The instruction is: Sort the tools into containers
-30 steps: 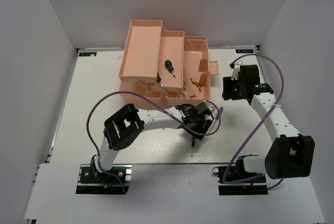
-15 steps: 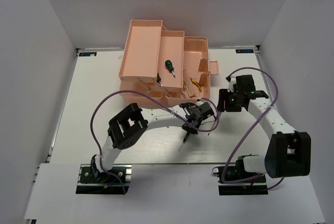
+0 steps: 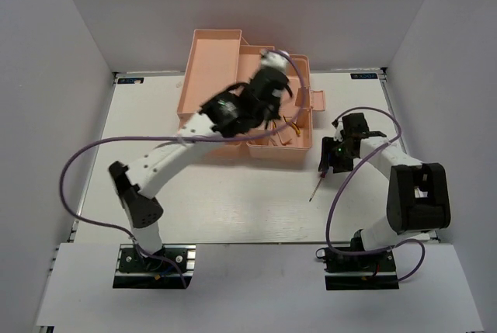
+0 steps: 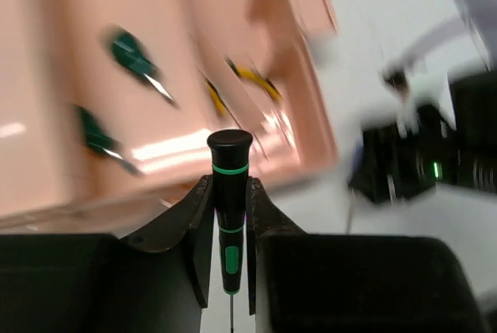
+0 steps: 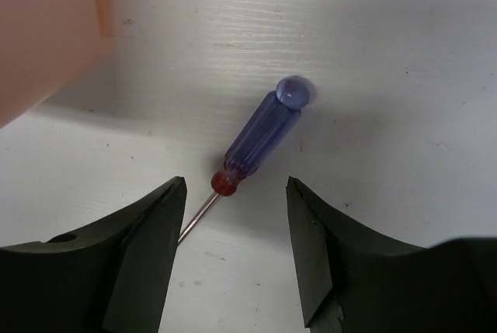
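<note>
Toolbox of salmon-pink translucent plastic [image 3: 210,61], trays fanned open, stands at the far side of the white table [image 3: 233,209] in the overhead view. The left claw [image 3: 269,84] hangs above it. The right claw [image 3: 334,158] sits low over a blue-handled screwdriver [image 3: 315,189] lying on the table near the toolbox.

Left wrist view: the jaws are clamped on a slim black-and-green-handled screwdriver [image 4: 229,150]. Blurred beyond, two stubby green-handled screwdrivers [image 4: 132,52] and yellow-handled pliers [image 4: 250,77] lie in the toolbox.

Right wrist view: the jaws stand wide, one on each side of the blue handle, neither touching it.

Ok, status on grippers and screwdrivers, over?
Left gripper shut on thin green screwdriver, over the toolbox. Right gripper open above blue screwdriver on table. Nothing in the way.
</note>
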Motion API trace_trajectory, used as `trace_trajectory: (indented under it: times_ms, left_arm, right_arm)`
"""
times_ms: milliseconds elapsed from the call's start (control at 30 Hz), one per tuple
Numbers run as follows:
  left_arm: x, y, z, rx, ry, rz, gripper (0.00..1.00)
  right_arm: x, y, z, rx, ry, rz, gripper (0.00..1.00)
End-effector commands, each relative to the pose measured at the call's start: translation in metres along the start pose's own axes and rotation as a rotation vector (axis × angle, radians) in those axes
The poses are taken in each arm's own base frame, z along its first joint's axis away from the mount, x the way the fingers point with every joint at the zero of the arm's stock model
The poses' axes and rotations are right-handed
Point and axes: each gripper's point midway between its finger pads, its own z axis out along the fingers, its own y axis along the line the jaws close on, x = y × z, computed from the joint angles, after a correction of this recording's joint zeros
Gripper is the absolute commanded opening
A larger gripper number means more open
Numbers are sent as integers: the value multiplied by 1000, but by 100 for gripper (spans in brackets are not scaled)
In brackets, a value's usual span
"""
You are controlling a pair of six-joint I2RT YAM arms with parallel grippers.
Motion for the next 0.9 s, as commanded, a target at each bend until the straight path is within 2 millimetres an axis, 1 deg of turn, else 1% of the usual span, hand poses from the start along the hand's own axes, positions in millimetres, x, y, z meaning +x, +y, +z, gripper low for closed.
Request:
trace_trajectory:
  times_ms: [0,33,67,100,133,167,233,267,300,367,400,433,467,500,533,567,600,633,667,700,733,767,800,833,867]
  left_arm:
    - [-42,80,-17,-238,-101,-6,3]
    - [-50,92,-16,-265,-120,-16,3]
    - [-60,112,-12,-302,-142,-32,5]
    - [-65,123,-10,-323,-153,-37,5]
    - [-66,130,-2,-327,-149,-34,5]
    - [-68,148,6,-366,-142,-23,5]
    - [-64,160,21,-381,-118,-9,5]
    - [-61,165,35,-398,-105,-11,5]
    - [-61,180,41,-428,-98,-24,5]
    - [-58,192,53,-445,-86,-22,5]
    - [-56,207,62,-475,-79,-50,5]
    - [-56,214,62,-488,-81,-66,5]
    - [-53,220,67,-501,-69,-68,7]
    - [-55,224,68,-501,-78,-86,9]
    - [-51,232,73,-508,-65,-92,12]
    - [-52,237,73,-516,-65,-96,16]
    - [-48,239,77,-511,-54,-98,28]
    - [-50,243,78,-505,-59,-108,38]
    - [-50,241,79,-491,-57,-108,47]
    - [-52,245,80,-490,-63,-117,58]
    - [-55,241,78,-464,-69,-121,62]
    - [-53,245,80,-460,-64,-126,66]
    - [-56,242,76,-443,-73,-129,73]
    - [-51,238,80,-418,-56,-126,75]
    - [-54,237,78,-406,-69,-122,77]
  right_arm:
    - [-23,-1,4,20,-58,14,61]
    - [-24,-2,5,22,-60,9,61]
    - [-23,-3,9,23,-46,13,61]
    - [-24,-4,11,28,-44,14,61]
    - [-23,-6,12,36,-41,18,61]
    - [-23,-6,16,38,-30,22,61]
    - [-23,-7,19,39,-25,28,61]
    - [-22,-7,21,41,-18,30,61]
    - [-22,-8,22,41,-17,34,61]
    - [-26,-8,24,40,-28,33,61]
    - [-22,-7,26,41,-11,37,61]
    - [-23,-7,26,40,-11,41,61]
    - [-24,-7,26,41,-12,38,61]
    - [-22,-9,28,45,0,42,61]
    - [-22,-9,29,50,2,36,61]
    - [-20,-9,30,50,9,44,59]
    - [-21,-10,31,58,7,42,57]
    - [-18,-11,33,63,17,50,55]
    - [-16,-12,35,67,25,52,46]
    - [-14,-16,35,89,29,54,42]
    - [-12,-17,36,98,37,59,38]
    - [-12,-17,36,100,40,61,30]
    - [-8,-18,35,107,57,61,24]
    - [-8,-21,34,120,57,62,20]
    - [-7,-22,33,124,59,61,19]
